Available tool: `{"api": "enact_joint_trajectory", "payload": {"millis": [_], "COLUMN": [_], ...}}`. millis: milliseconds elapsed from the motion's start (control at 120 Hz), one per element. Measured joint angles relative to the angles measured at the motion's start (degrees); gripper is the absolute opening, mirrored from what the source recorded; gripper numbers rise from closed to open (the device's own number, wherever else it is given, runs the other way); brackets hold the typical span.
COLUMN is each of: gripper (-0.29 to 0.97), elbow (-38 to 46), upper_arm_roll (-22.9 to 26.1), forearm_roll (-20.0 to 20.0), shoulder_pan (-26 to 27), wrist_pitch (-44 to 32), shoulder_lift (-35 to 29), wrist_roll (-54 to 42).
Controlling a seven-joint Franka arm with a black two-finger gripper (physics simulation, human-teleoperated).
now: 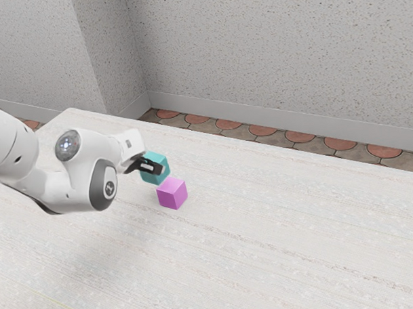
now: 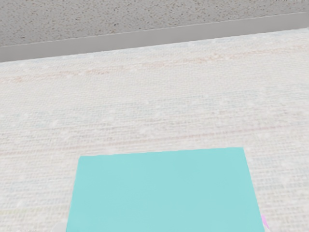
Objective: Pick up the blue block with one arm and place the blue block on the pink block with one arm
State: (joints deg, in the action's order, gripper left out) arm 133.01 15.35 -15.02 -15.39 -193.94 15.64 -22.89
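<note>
Holding the blue block (image 1: 157, 160) clamped between its black fingers, the gripper (image 1: 150, 167) sits just left of and beyond the pink block (image 1: 172, 193) on the pale worktop (image 1: 276, 220). The blue block looks slightly raised, near the pink one but not squarely over it. In the wrist view a thin pink sliver peeks past one blue corner. Likely risks: releasing at this offset would leave the block overhanging, so it topples off. Lowering too soon could knock the pink block aside. A shallow grip could let the block slip.
</note>
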Motion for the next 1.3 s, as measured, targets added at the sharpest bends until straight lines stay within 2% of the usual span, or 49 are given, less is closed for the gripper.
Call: {"api": "enact_joint_trajectory", "payload": {"millis": [175, 283, 475, 842, 1050, 1117, 1192, 1300], "gripper": [0.32, 0.32, 0.32, 0.55, 0.61, 0.62, 0.63, 0.64], "elbow": [-0.01, -0.15, -0.17, -0.43, -0.90, -10.12, -23.71, -31.16], "upper_arm_roll": [-0.25, -2.55, -3.65, -3.67, -5.67, -9.43, -13.57, -16.33], "forearm_roll": [-3.03, -3.61, -3.88, -3.80, -3.66, -3.33, -0.77, 2.83], "shoulder_pan": [2.56, 5.88, 6.81, 7.41, 6.78, 7.07, 7.13, 6.70], "wrist_pitch": [-0.40, -0.65, -0.89, -0.70, -0.06, 7.52, 23.83, 48.13], "shoulder_lift": [0.41, 0.77, 0.83, 1.18, -1.24, -2.73, -4.92, -13.23], "wrist_roll": [1.55, 2.24, 2.94, 3.03, 2.18, 0.52, -0.86, 0.48]}}
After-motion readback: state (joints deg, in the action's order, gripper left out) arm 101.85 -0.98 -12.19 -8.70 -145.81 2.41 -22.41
